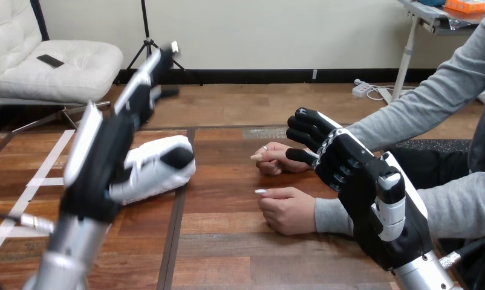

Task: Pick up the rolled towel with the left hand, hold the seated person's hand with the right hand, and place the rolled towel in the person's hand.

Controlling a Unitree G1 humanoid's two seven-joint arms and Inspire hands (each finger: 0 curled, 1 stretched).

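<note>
Lying on the table (228, 254), rolled towel (156, 172) sits beside straight fingers (140, 84) of left hand (101, 166)

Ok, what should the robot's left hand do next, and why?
Probably lower the left hand onto the rolled towel and curl its fingers round it: the towel seems to lie ungripped on the table, with the hand open beside it. The right hand is in the air, well above the person's hands.
</note>
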